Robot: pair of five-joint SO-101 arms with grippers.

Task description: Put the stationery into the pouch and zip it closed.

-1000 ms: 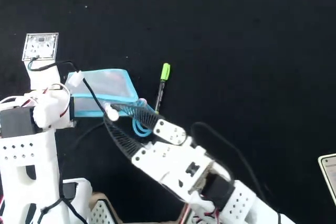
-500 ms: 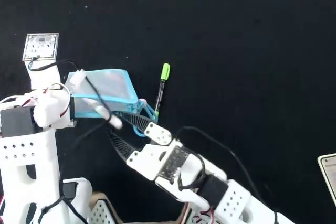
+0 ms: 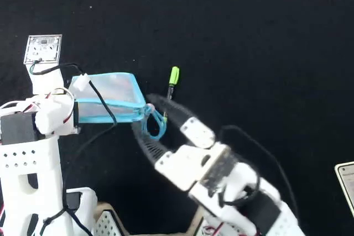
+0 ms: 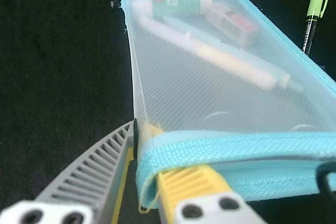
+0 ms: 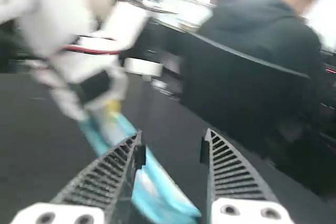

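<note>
The black table (image 3: 265, 53) spreads wide. 1 pale card (image 3: 347, 183) lies at its edge, well apart from the right fingers (image 3: 148, 143). 1 dark chair (image 5: 236, 93) stands beyond those fingers, past the table.

1. Likely a robotics lab or office workroom.
2. A printed circuit board sits on the left arm.
3. Beyond the table stand a dark chair (image 5: 236, 93) and blurred, cluttered desks (image 5: 163, 3).

Right pincer (image 5: 173, 135) spread (blue pouch (image 5: 157, 188) past gap); left arm (image 5: 94, 40) behind.
</note>
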